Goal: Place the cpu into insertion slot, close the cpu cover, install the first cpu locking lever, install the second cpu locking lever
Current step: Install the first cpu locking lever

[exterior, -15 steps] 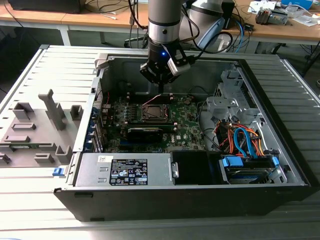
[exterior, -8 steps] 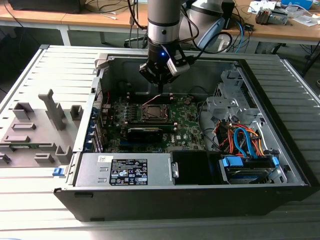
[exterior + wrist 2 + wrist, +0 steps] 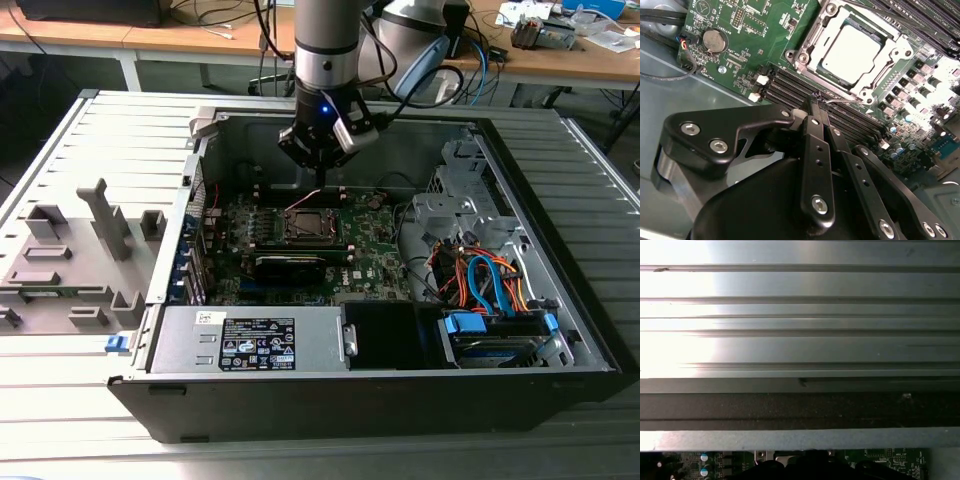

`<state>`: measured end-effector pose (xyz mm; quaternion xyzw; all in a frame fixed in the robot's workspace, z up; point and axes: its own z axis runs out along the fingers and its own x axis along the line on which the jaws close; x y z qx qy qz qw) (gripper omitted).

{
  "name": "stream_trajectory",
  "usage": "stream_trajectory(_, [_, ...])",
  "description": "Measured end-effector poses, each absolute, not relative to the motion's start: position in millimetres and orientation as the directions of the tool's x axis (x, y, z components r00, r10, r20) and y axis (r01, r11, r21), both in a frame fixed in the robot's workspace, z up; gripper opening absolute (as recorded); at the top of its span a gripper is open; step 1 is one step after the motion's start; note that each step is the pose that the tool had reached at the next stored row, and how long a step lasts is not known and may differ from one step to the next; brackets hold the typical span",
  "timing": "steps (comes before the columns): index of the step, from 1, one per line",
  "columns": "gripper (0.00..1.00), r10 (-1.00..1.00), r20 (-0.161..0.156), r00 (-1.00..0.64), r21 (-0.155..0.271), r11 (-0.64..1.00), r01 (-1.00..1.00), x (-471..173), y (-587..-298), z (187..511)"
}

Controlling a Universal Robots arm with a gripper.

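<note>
You have the black pincer hanging inside the open black-and-grey computer case, just above the far edge of the green motherboard as the exterior view frames it. In the second wrist view its two black fingers are drawn together to a narrow tip, and a thin silver wire lever meets that tip just beside the socket; you cannot tell from here whether the wire is actually clamped.

Look at the square insertion slot with its grey metal rim: the small flat cpu with the silvery-beige face already lies in it. The thin silver-grey cpu cover with the square window lies flat over the chip, framing its face. Long black memory slots run between the socket and the fingertips.

In the exterior view the socket sits directly beneath the pincer, and the case rests on a ribbed grey metal bench. The first wrist view looks along those grey ribs, with a strip of green board at the frame's edge.
</note>
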<state>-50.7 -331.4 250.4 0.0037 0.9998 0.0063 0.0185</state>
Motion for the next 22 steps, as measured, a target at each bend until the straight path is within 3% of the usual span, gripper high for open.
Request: stream_trajectory(22, [0.11, -0.019, -0.037, -0.999, 0.013, 1.000, -0.020, -68.2, -331.4, 243.0])
